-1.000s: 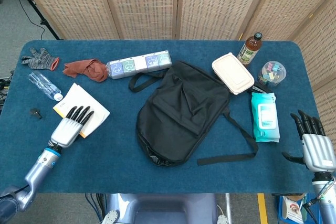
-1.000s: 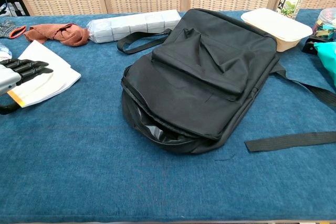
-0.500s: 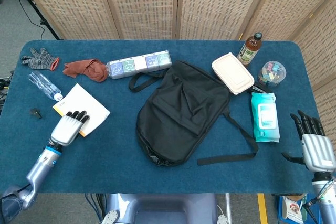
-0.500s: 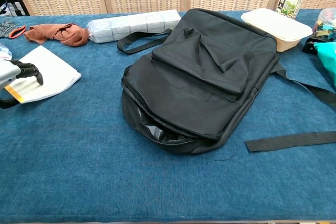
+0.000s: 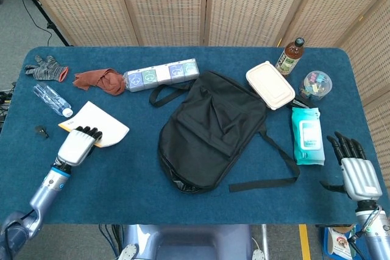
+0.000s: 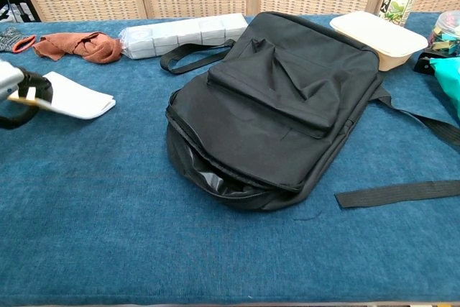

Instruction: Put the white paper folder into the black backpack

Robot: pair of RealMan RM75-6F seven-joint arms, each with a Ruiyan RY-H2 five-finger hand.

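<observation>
The white paper folder (image 5: 97,123) (image 6: 75,95) lies at the table's left side with its near edge lifted off the cloth. My left hand (image 5: 78,145) (image 6: 14,91) grips that near edge, fingers curled over it. The black backpack (image 5: 210,129) (image 6: 277,98) lies flat in the middle of the table, its zipped mouth gaping toward the front edge. My right hand (image 5: 355,172) hovers at the front right corner, fingers spread, holding nothing; the chest view does not show it.
Along the back stand a grey glove (image 5: 44,68), a red cloth (image 5: 97,80), a tissue multipack (image 5: 161,75), a beige lunch box (image 5: 270,84), a bottle (image 5: 290,55) and a jar of clips (image 5: 315,84). A wet-wipes pack (image 5: 308,135) lies right, a plastic bottle (image 5: 52,99) left.
My left hand's fingers curled from flat on the folder to a grip on its near edge, and that edge rose off the table. My right hand shifted slightly inward.
</observation>
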